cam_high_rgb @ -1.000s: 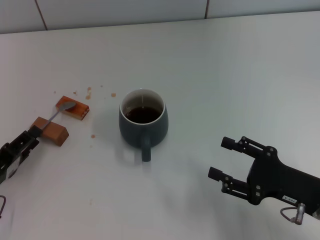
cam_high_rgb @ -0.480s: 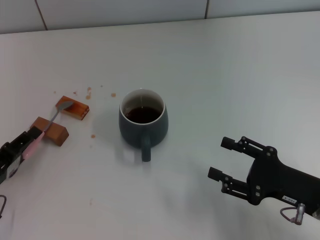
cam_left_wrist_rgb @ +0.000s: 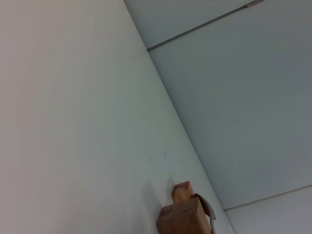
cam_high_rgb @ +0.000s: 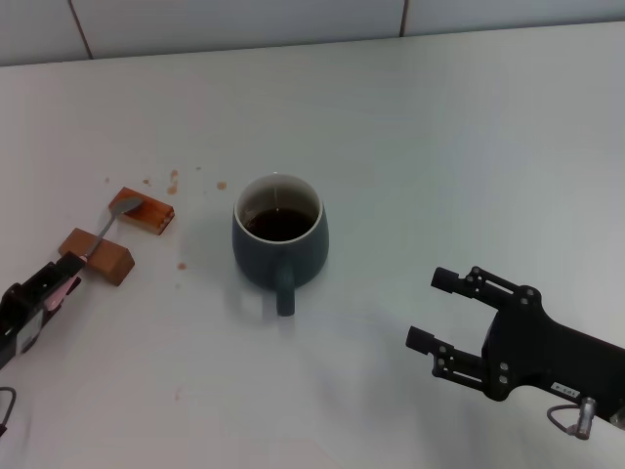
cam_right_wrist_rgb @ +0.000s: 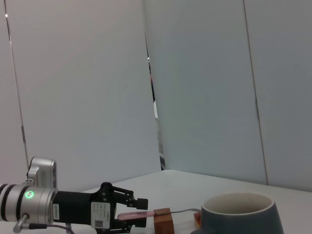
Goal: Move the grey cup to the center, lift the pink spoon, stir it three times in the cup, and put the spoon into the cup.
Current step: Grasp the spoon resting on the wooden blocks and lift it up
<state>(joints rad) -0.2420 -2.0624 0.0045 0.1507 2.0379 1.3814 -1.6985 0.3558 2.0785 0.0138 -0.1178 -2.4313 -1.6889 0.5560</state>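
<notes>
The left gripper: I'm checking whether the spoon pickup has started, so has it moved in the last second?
Yes. In the head view the left gripper, fingers part open around the pink spoon, has drawn back from the nearer brown block.

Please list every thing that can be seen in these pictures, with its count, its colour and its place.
grey cup: one, dark blue-grey, middle of the table, dark liquid inside, handle toward the robot.
pink spoon: one, pink handle, silver bowl, left of the cup, handle end in the left gripper, bowl over the far block.
brown blocks: two, brown, left of the cup.
crumbs: several, brownish, around the blocks.
table: one, white.
wall: pale panels behind the table.
left gripper: one, black, at the left edge, part open around the spoon handle.
right gripper: one, black, near right, open, apart from the cup.
</notes>
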